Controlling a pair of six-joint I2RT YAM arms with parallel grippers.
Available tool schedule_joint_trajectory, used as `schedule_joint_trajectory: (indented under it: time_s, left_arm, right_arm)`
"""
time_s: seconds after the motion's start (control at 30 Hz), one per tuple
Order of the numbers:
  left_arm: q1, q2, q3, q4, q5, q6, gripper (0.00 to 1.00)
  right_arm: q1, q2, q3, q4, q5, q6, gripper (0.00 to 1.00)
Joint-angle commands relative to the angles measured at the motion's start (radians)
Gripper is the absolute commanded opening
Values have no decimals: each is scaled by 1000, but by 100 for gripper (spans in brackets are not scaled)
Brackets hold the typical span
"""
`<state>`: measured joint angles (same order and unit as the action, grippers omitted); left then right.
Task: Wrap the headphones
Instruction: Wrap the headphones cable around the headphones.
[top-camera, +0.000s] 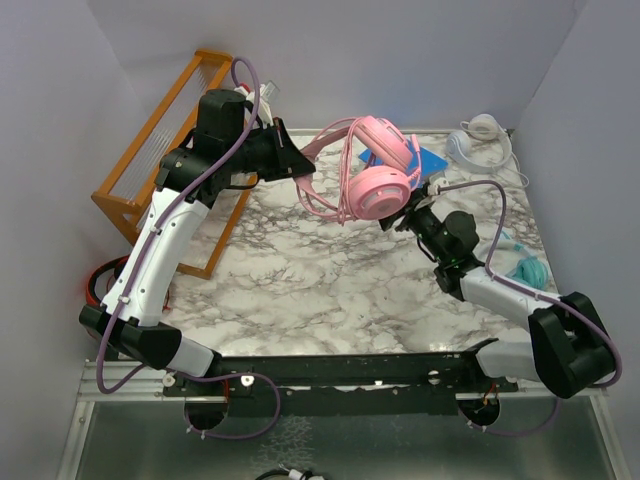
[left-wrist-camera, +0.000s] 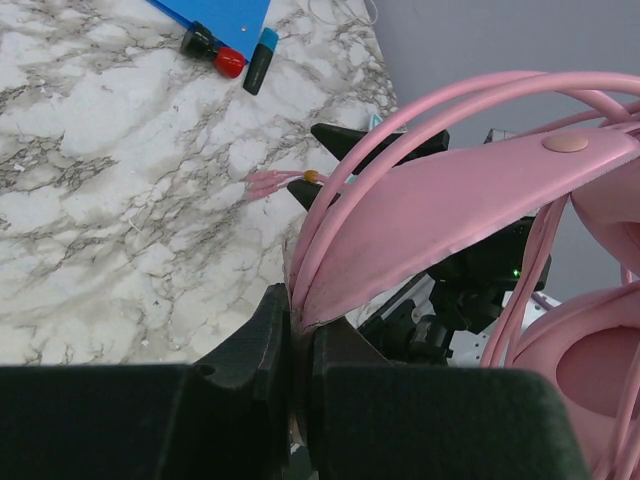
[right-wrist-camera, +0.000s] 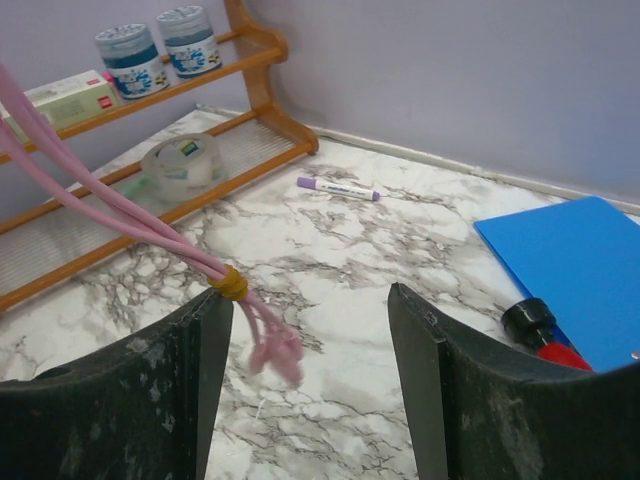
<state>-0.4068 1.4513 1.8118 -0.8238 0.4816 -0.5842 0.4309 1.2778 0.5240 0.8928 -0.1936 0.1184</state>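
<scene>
Cable end (right-wrist-camera: 272, 348) of the pink headphones (top-camera: 378, 165), trailing from 10 o'clock, hangs just inside the left finger (right-wrist-camera: 185, 385) of my open right gripper (right-wrist-camera: 308, 300); my left gripper (left-wrist-camera: 300, 328) pinches the headband (left-wrist-camera: 450, 200).

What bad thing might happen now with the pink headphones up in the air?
1. The left gripper pinches only the edge of the headband, so the pink headphones might slip and fall.
2. The tied end of the cable dangles, blurred, right beside one finger of the open right gripper; closing now may miss it.
</scene>
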Motion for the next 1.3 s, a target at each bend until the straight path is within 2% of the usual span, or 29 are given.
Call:
schedule_joint_trajectory:
  time_s: [0.0, 0.2, 0.4, 0.47, 0.53, 0.73, 0.93, 1.13, 1.27]
  left_arm:
    - [1, -34, 27, 83, 58, -53, 0]
    - [1, -36, 27, 86, 63, -57, 0]
    - [1, -41, 30, 86, 64, -59, 0]
    - [1, -42, 28, 86, 67, -62, 0]
    - [0, -45, 23, 86, 70, -64, 0]
    - [1, -49, 17, 86, 71, -66, 0]
    - [1, -43, 12, 88, 62, -74, 0]
    - [0, -83, -135, 257, 31, -227, 0]
    - [-1, -104, -191, 308, -105, -322, 0]
  right_arm:
    - [5, -14, 7, -31, 77, -20, 69]
    - [5, 32, 26, 41, -142, -18, 69]
    - [5, 62, 45, 58, -151, -32, 68]
    - [5, 68, 51, 58, -166, -39, 64]
    - [5, 73, 52, 69, -180, -41, 55]
    - [6, 97, 61, 96, -253, -22, 40]
    - [5, 104, 61, 121, -305, 35, 2]
    - [38, 78, -9, 208, -344, 177, 1]
    - [90, 45, -40, 201, -330, 234, 1]
